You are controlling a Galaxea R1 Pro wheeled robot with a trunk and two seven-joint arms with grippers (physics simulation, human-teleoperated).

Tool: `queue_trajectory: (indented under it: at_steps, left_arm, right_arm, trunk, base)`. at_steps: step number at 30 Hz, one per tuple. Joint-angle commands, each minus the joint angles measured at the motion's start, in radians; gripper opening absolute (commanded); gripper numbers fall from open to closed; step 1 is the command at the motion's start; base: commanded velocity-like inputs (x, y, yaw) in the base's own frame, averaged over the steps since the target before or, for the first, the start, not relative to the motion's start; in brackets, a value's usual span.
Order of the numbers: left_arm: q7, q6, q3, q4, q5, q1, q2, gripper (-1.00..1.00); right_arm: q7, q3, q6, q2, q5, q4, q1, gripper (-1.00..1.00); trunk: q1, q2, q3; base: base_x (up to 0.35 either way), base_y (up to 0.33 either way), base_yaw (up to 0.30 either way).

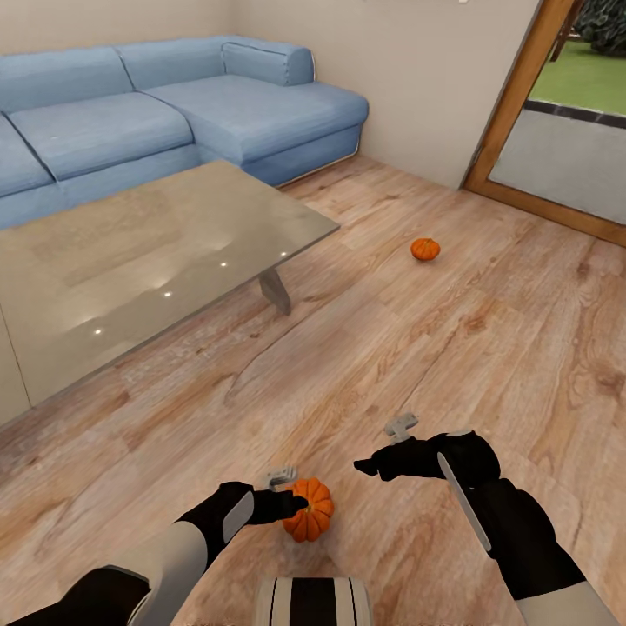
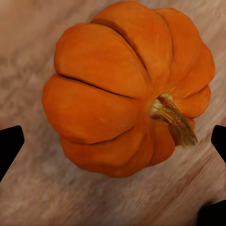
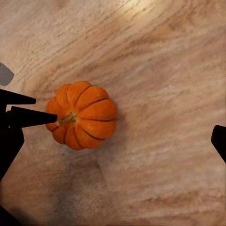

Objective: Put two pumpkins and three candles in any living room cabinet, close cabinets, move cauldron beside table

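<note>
A ribbed orange pumpkin sits on the plank floor directly at the tips of the left pincer, its stem tipped sideways in the left wrist view, where the fruit lies between the 2 dark fingertips, which stand wide apart with bare floor showing on both sides. The pincer is released, not yet grasping. In the right wrist view a finger of the left pincer meets the pumpkin's rim beside the stem. The right pincer hovers just beside, also spread wide and empty.

The risk from here, by appearance: the round, ribbed body could roll or skid away across the smooth wood if 1 finger reaches it before the other, and a closing off the widest part could squeeze it out of the grip. The leaning stem gives no flat hold.

Well ahead of the pincer and toward the right, a 2nd pumpkin lies alone on the floor. Ahead and to the left stands the glass-topped table on grey legs, and beyond it the blue corner sofa against a pale wall. Far right, a wood-framed glass door gives onto grass.
</note>
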Motion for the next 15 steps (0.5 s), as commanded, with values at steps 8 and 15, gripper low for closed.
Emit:
queue_trajectory:
  at_steps: [8,15]
  left_arm:
    - [0.0,0.003,-0.008,-0.002,0.008,0.0,0.001,1.0]
    - [0.0,0.001,-0.008,-0.007,0.009,0.0,0.002,1.0]
  right_arm:
    - [0.002,0.001,0.004,-0.001,0.001,-0.001,-0.001,1.0]
    - [0.001,0.001,0.004,-0.001,0.001,-0.001,-0.001,1.0]
  trunk:
    - [0.003,-0.002,-0.032]
    - [0.005,-0.003,-0.043]
  base:
    - [0.0,0.0,0.0]
    - [0.0,0.0,0.0]
